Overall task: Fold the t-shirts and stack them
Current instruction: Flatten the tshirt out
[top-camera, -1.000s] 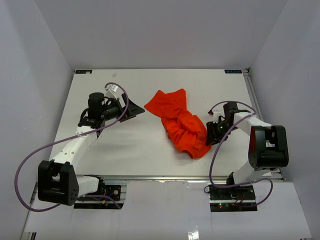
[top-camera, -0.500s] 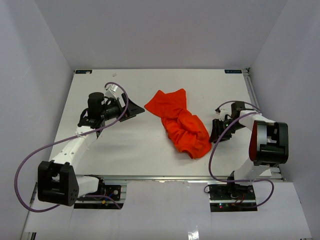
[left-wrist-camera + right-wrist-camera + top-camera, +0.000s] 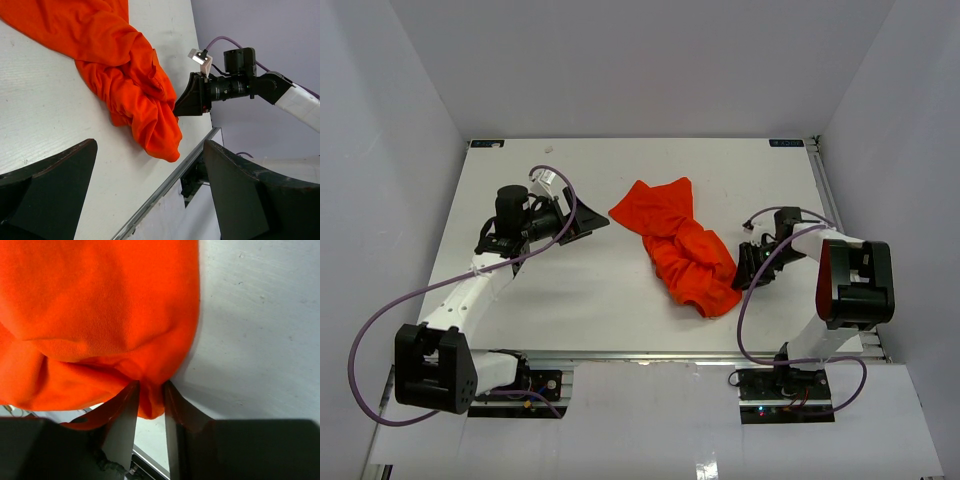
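The bright orange-red t-shirt lies crumpled in a long bunched heap on the white table, from mid-table toward the front right. It also shows in the left wrist view and covers the left part of the right wrist view. My right gripper is at the shirt's right edge, its jaws shut on a fold of the fabric. My left gripper is open and empty, just left of the shirt's far end, with the shirt ahead of its fingers.
The table's metal front rail runs close to the shirt's near end. A rail lines the table's right edge. Purple cables loop from both arms. Grey walls enclose the table.
My right gripper swung out to the right, away from the shirt, then came back in against the shirt's right edge. The left arm and the shirt have not visibly moved.
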### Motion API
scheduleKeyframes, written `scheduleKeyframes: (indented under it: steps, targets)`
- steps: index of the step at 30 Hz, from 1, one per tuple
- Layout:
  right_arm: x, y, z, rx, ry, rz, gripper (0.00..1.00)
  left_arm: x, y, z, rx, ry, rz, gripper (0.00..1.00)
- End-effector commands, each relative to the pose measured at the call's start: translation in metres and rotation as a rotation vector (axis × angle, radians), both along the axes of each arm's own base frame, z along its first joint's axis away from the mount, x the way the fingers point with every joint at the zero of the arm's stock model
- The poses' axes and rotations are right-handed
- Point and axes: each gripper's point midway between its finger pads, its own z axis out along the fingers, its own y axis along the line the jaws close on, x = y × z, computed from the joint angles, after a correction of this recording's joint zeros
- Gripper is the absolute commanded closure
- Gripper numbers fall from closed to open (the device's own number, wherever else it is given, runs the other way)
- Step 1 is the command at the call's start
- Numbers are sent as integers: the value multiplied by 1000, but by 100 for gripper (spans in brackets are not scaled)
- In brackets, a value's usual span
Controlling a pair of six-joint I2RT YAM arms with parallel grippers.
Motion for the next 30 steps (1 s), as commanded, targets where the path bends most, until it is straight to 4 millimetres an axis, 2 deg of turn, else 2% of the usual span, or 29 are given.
scheduleKeyframes:
  steps: [1, 5, 6, 8, 9, 12, 13, 16, 23, 26, 28, 30]
  targets:
    - [-4, 2, -11, -6, 30, -7, 68, -1, -1, 18, -5, -50, -3, 2]
    - [8, -4, -5, -41, -36, -2, 86, 0, -1, 20, -4, -53, -3, 2]
    - [18, -8, 1, -52, -74, -1, 94, 1, -1, 20, -4, -53, -3, 2]
    - [36, -19, 14, -86, -162, -3, 94, 1, -2, 19, -3, -51, -4, 2]
    - [54, -26, 25, -110, -224, -7, 94, 1, -2, 19, -3, -51, -7, 2]
    - [85, -47, 52, -172, -370, -10, 94, 2, -2, 18, -1, -55, -6, 2]
    - [101, -56, 69, -192, -436, -16, 94, 3, -2, 17, 0, -55, -7, 2]
    - [123, -69, 92, -236, -530, -4, 94, 4, -4, 16, 3, -61, -18, 2]
    - [135, -79, 113, -292, -613, 24, 94, 20, -6, 13, 30, -81, -37, 2]
    - [138, -93, 122, -339, -652, 12, 94, 31, -8, 10, 45, -84, -45, 2]
    - [143, -108, 134, -364, -690, -20, 94, 38, -10, 10, 53, -93, -53, 2]
    - [150, -121, 150, -382, -733, -46, 94, 44, -13, 2, 64, -81, -62, 2]
